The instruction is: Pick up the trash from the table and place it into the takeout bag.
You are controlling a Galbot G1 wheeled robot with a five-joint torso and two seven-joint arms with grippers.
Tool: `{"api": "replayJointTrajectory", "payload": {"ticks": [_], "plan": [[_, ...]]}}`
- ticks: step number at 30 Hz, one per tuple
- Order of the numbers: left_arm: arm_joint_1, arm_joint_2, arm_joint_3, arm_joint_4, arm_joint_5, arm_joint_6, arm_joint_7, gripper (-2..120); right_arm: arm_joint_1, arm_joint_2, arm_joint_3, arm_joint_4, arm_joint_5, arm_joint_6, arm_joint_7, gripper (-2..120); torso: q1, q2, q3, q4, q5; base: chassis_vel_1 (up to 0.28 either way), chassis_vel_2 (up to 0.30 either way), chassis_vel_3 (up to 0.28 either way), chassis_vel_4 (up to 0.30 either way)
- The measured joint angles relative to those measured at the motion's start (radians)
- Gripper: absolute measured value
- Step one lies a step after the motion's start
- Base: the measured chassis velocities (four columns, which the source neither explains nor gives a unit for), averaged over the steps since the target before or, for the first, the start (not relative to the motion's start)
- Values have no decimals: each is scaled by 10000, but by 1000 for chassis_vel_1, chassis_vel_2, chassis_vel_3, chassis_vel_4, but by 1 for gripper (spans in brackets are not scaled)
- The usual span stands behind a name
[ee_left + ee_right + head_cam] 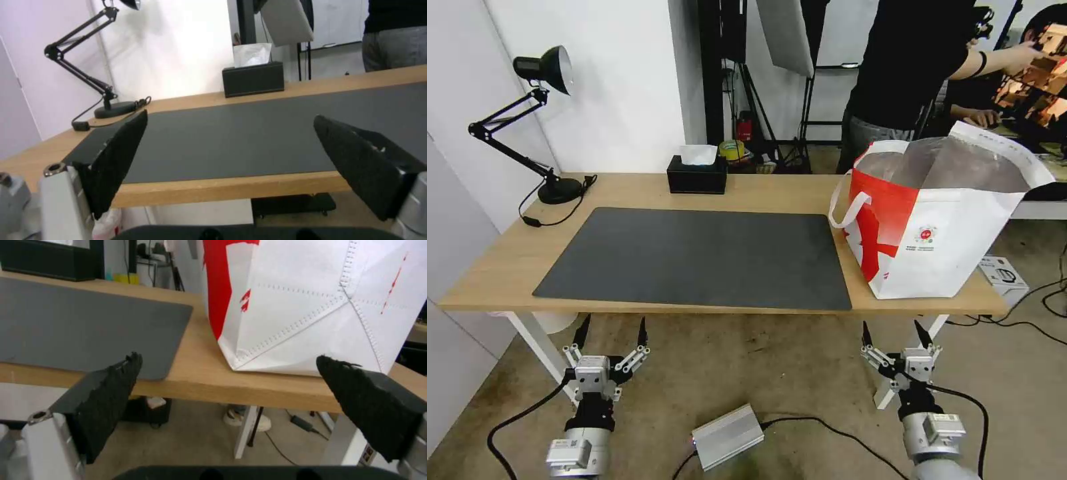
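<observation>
Head view: the takeout bag (pixel 940 220) stands upright at the right end of the table (pixel 627 193), beside the dark mat (pixel 700 257). Left gripper (pixel 613 331) and right gripper (pixel 894 335) hang below the near table edge, both spread apart, holding nothing.

The takeout bag (pixel 944 220) stands upright at the right end of the bench (pixel 514 267), its mouth wide open and silver foil lining showing inside. Its body is white with broad red panels and a small round red logo on the front face. A white loop handle hangs off its left side, just beside the right edge of the dark grey mat (pixel 700 257) lying flat along the light-wood benchtop.
</observation>
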Motion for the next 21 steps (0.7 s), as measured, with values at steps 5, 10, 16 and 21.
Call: {"api": "replayJointTrajectory", "payload": {"ticks": [5,10,16,21], "plan": [[-2,2,4,8,3,-4,-1,100,0,-1,-6,-5,-8,7,0,100,0,0,0,0,0,0,0,0,0],[-2,1,4,12,5,-5,-2,100,0,-1,-7,-5,-8,9,0,100,0,0,0,0,0,0,0,0,0],[-2,2,4,14,6,-5,-2,100,0,-1,-7,-5,-9,9,0,100,0,0,0,0,0,0,0,0,0],[-2,1,4,15,5,-5,-2,100,1,-1,-7,-5,-9,9,0,100,0,0,0,0,0,0,0,0,0]]}}
